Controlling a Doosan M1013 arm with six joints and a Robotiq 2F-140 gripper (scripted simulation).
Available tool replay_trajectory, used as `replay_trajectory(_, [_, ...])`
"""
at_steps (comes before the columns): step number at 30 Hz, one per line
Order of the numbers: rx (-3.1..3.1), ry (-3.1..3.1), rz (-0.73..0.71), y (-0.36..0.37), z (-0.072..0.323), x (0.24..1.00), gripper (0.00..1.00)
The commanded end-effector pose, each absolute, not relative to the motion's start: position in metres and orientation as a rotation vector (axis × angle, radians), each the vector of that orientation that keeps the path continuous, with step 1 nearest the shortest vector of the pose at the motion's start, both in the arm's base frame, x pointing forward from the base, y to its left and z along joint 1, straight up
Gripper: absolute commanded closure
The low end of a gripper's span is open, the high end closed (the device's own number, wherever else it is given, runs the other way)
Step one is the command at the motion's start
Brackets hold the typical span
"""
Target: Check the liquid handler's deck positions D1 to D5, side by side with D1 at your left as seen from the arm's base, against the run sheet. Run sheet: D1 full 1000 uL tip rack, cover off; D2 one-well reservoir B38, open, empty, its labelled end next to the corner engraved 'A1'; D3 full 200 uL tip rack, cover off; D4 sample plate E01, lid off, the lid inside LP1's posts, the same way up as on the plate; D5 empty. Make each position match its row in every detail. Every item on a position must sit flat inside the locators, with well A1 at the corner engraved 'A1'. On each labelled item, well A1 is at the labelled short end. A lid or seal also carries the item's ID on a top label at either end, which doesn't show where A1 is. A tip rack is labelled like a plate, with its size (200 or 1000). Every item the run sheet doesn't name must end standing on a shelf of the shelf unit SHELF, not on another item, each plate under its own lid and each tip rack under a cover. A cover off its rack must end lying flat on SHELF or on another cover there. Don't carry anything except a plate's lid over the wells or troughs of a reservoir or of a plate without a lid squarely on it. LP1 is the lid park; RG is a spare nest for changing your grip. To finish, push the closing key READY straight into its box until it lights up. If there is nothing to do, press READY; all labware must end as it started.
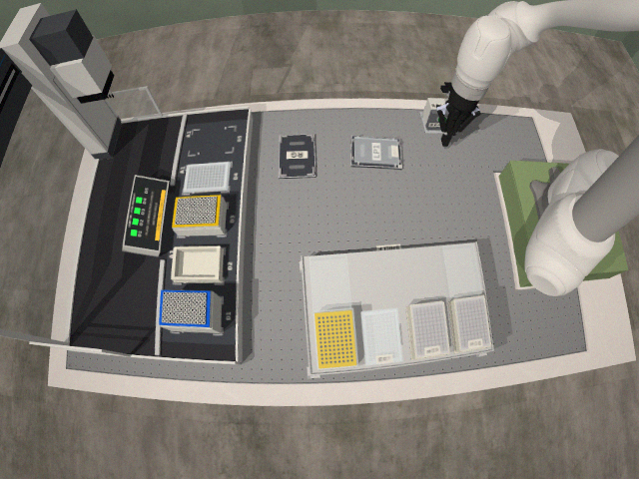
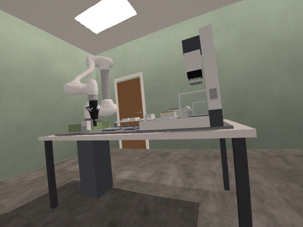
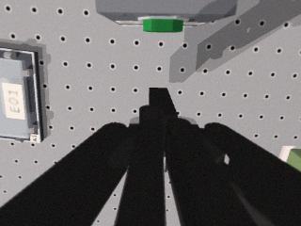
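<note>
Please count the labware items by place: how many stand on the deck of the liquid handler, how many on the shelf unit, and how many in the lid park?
Deck of the liquid handler: 4 (blue tip rack, reservoir, yellow tip rack, plate)
Shelf unit: 4
Lid park: 1 (lid)
Total: 9

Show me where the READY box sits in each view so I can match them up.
Top: READY box at the far edge of the mat, right of the LP1 lid, partly under the shut gripper.
Exterior: small grey box at the table's left, beside the gripper.
Wrist: top centre, grey box with its green key.
Shared landmark: the gripper itself.
</note>
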State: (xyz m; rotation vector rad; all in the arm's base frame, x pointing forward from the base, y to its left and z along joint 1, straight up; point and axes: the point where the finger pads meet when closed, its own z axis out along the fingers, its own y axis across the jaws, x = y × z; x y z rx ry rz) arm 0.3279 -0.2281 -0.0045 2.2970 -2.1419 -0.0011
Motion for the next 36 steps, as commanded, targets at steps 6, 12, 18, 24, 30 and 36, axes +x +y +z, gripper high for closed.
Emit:
replay_trajectory(6, [2.297, -2.142, 0.000, -0.237, -0.004, 0.329, 0.90])
replay_trajectory(12, [2.297, -2.142, 0.000, -0.247, -0.004, 0.330, 0.90])
replay_trajectory(18, [2.297, -2.142, 0.000, -0.257, -0.004, 0.330, 0.90])
replay_trajectory(24, [2.297, -2.142, 0.000, -0.264, -0.004, 0.331, 0.90])
replay_trajectory(30, [2.297, -2.142, 0.000, -0.267, -0.004, 0.331, 0.90])
replay_trajectory(36, [2.297, -2.142, 0.000, -0.269, -0.004, 0.331, 0.90])
